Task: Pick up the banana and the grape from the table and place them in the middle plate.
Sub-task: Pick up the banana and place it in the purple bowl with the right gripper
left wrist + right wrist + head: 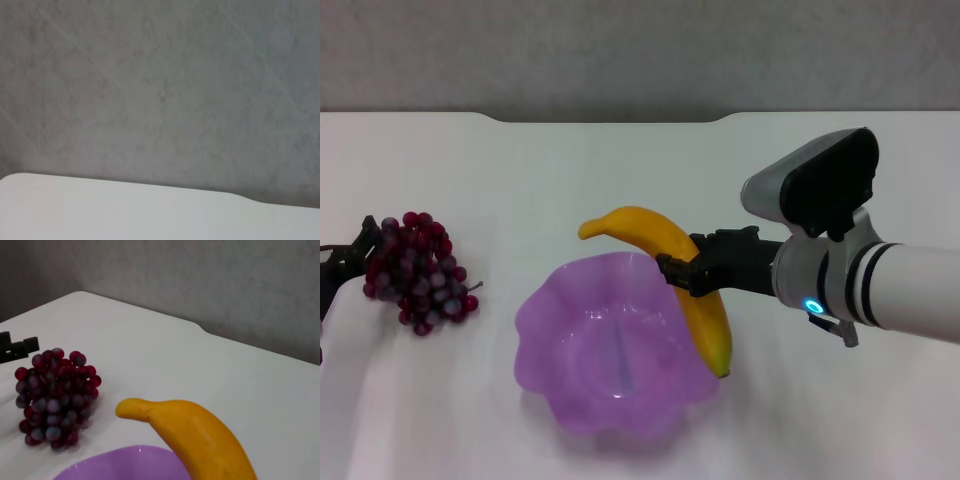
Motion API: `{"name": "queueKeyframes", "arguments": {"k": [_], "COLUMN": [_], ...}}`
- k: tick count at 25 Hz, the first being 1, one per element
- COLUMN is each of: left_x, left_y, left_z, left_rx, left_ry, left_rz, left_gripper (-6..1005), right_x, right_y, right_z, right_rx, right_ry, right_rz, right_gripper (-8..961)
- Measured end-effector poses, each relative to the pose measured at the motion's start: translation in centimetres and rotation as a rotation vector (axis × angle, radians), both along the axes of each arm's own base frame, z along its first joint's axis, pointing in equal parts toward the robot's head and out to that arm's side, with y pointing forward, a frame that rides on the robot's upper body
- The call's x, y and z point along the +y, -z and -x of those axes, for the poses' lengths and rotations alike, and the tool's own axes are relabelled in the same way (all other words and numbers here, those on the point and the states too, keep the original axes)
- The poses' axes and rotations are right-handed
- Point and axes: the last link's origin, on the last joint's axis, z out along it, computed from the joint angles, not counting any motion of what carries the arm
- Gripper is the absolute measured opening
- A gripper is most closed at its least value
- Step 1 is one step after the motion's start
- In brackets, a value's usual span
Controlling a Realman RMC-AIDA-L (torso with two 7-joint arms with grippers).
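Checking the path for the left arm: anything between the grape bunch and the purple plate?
Nothing: in the head view only bare white table separates the grape from the middle plate. The right wrist view shows the same.

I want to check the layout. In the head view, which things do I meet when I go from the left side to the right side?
left gripper → grape → middle plate → right gripper, shut on the banana, which overlaps the plate's far right rim.

White right arm [910, 290] with black bands, blue ring light, black jaws.
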Motion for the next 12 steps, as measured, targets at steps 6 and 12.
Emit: {"name": "queueKeyframes", "arguments": {"k": [6, 12], "left_x": [0.0, -0.1], "left_y": [0.0, 0.0], "left_z": [0.0, 0.1], "left_rx": [0.001, 0.001], "left_ry": [-0.001, -0.003], "left_rz": [0.001, 0.001], "left_gripper": [883, 883], "right_x": [-0.3, -0.9], "right_y": [1.2, 2.3], "right_z": [-0.3, 0.0], "right_rx": [-0.011, -0.022], "right_ry": [-0.048, -0.105], "right_rz": [-0.057, -0.079], "right_gripper": [507, 511]}}
